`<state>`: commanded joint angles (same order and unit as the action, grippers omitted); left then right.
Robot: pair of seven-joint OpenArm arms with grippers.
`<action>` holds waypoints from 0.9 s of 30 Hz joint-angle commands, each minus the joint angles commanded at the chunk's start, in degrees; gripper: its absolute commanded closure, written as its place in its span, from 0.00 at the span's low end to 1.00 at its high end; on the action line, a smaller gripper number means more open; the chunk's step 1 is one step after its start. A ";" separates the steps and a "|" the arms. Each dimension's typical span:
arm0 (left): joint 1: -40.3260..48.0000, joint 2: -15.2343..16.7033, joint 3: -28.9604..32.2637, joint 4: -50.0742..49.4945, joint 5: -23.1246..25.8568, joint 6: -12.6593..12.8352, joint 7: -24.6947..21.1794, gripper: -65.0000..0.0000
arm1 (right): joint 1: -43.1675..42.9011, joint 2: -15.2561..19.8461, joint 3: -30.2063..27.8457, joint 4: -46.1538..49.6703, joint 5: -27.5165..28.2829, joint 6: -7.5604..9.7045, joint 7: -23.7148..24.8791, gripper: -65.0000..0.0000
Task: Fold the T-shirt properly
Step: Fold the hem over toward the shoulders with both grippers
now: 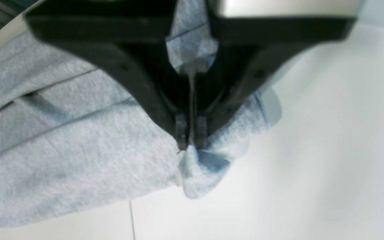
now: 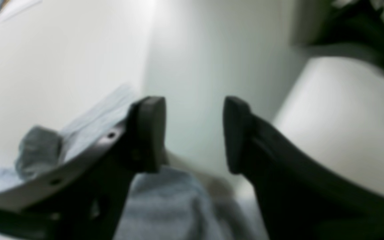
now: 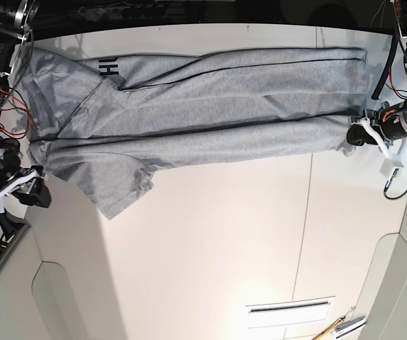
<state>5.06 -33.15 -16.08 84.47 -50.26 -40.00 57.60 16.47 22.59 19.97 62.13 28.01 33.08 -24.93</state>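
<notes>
The table (image 3: pixel 210 234) is broad and pale, and the T-shirt (image 3: pixel 203 106) lies stretched long across its far half, already folded lengthwise into a band, with a sleeve (image 3: pixel 122 188) spilling toward the near side and a scrap of black lettering (image 3: pixel 108 67) showing near the neck end.

My left tool (image 1: pixel 190 138) is at the hem end, on the base view's right, pressed together on a small bunch of the T-shirt's corner; the wrist view shows cloth squeezed out below the tips and more caught up between the arms of the tool. My right tool (image 2: pixel 194 133) is spread with nothing between its pads, hanging off the neck end just past the cloth.

To do this well, I judge I should bring the right tool down onto the near corner at the neck end and pinch a matching layer count, so both ends lift evenly. I'd keep mild tension along the band, since slack would let the lengthwise fold open. The loose sleeve needs tucking in before any crosswise fold, or it will bulge out.
</notes>
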 joint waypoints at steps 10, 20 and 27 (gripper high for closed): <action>0.02 0.76 0.00 0.00 -0.13 0.00 -0.26 1.00 | 7.78 -4.44 -15.87 -13.88 -4.94 -0.28 3.91 0.41; 0.04 0.76 0.00 0.00 -0.11 0.00 -0.42 1.00 | 7.80 -7.50 -17.16 -13.42 -4.92 -0.28 3.96 0.80; 0.04 0.74 -0.02 0.55 -0.13 0.00 -0.79 1.00 | 6.67 -7.19 -14.16 -3.89 -3.63 -0.07 -5.38 1.00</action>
<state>5.10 -32.40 -16.10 85.01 -50.39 -40.00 56.82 23.14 15.40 5.80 58.24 24.38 33.01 -30.30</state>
